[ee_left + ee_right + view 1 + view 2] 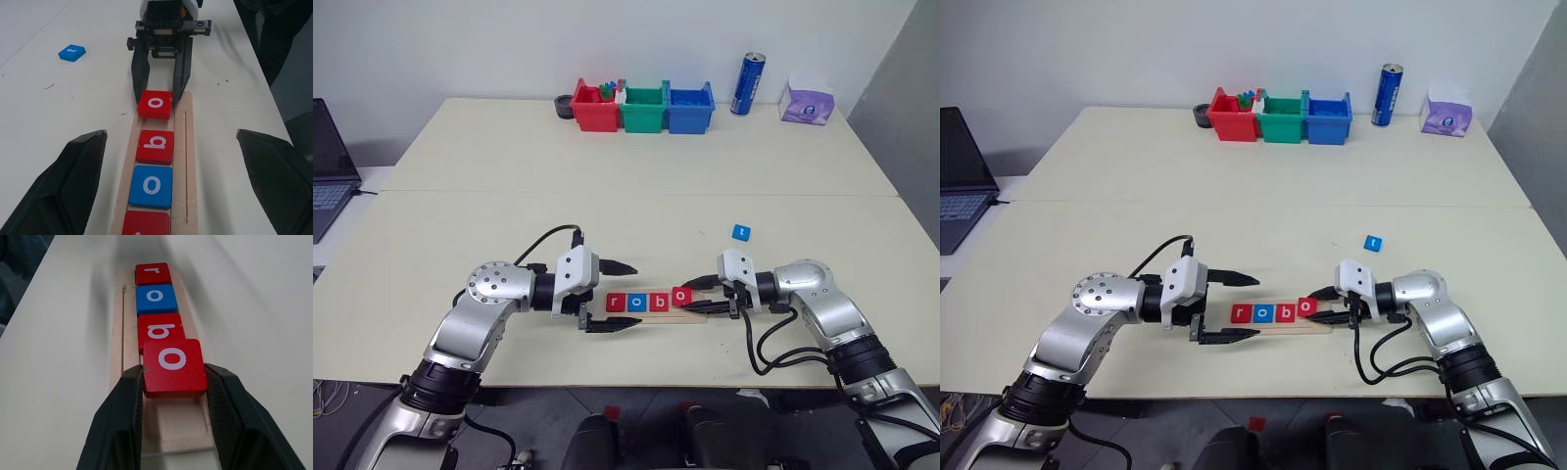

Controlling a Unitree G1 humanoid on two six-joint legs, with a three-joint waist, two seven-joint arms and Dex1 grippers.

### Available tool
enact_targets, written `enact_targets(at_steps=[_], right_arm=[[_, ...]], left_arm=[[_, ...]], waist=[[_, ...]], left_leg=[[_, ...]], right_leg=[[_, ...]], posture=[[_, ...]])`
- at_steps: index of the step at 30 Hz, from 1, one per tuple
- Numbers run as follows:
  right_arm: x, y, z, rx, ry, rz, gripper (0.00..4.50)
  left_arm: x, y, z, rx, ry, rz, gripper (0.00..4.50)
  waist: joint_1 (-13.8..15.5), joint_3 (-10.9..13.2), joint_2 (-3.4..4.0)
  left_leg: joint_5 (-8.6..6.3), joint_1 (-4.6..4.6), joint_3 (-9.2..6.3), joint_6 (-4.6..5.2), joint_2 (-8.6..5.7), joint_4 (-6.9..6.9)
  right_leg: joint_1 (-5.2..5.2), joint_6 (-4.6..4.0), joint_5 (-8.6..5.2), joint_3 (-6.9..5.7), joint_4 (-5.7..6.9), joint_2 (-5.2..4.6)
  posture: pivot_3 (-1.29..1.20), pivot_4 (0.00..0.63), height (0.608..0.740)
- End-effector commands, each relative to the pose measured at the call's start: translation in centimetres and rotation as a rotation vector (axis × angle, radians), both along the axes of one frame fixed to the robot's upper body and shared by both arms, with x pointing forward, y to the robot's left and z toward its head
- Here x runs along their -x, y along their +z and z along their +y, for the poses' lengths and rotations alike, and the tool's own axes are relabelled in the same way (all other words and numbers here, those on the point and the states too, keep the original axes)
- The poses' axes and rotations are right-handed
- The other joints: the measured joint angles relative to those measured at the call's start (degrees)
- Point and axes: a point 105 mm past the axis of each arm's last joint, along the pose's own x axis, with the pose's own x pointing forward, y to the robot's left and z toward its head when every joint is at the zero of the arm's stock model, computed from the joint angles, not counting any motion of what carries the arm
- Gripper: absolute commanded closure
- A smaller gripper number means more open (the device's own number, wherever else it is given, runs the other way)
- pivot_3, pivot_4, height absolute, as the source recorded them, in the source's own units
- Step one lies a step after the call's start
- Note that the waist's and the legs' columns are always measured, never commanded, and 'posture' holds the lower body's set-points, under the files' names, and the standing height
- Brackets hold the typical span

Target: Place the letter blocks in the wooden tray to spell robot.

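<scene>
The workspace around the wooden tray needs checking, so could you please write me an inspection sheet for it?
Surface: pale table, two tops butted together.
Job's things: wooden tray holds red r, blue o, red b; red o sits slightly askew; blue t lies loose on the table.
Clutter: three bins, blue can, purple tissue pack.
Grippers: right gripper shut on red o; left gripper open beside the tray's other end.
Cables: black loops on both arms.
Surroundings: laptop, white wall.

Lab-like office: bare tables point(636, 147), laptop point(328, 166), sorting bins point(643, 108).
</scene>
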Motion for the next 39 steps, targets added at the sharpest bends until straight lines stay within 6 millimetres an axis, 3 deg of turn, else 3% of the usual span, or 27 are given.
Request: enact_targets(at_steps=[1,17,26,32,39], right_arm=[[-0.2,0.8,0.5,0.003,0.037,-0.047,3.06],[0.0,0.2,0.7,0.012,0.058,-0.023,3.06],[-0.3,0.8,0.6,-0.007,0.046,-0.006,0.04],[-0.7,2.6,-0.2,-0.059,-0.019,-0.020,0.04],[0.2,4.0,-1.0,-0.100,-0.062,-0.015,0.04]], left_arm=[[0.3,1.2,-0.1,0.018,-0.014,-0.054,0.00],[0.2,1.4,-0.4,0.021,-0.025,-0.066,0.00],[0.1,1.4,-0.5,0.021,-0.029,-0.065,0.00],[0.1,1.4,-0.8,0.027,-0.036,-0.064,0.00],[0.1,1.4,-1.1,0.032,-0.047,-0.064,0.00]], waist=[[0.0,0.0,0.00],[0.0,0.0,0.00],[0.0,0.0,0.00],[0.0,0.0,0.00],[0.0,0.0,0.00]], left_leg=[[0.00,0.00,0.00,0.00,0.00,0.00],[0.00,0.00,0.00,0.00,0.00,0.00],[0.00,0.00,0.00,0.00,0.00,0.00],[0.00,0.00,0.00,0.00,0.00,0.00],[0.00,-0.02,-0.03,0.00,0.00,0.00]], right_leg=[[0.00,0.00,0.00,0.00,0.00,0.00],[0.00,0.00,0.00,-0.01,0.01,0.00],[0.00,0.00,0.00,-0.01,0.01,0.00],[0.00,0.00,0.00,0.00,0.00,0.00],[0.00,0.00,0.00,0.00,0.00,-0.01]], posture=[[0.00,0.150,0.740],[0.00,0.150,0.740],[0.00,0.150,0.740],[0.00,0.150,0.740],[0.00,0.150,0.740]])
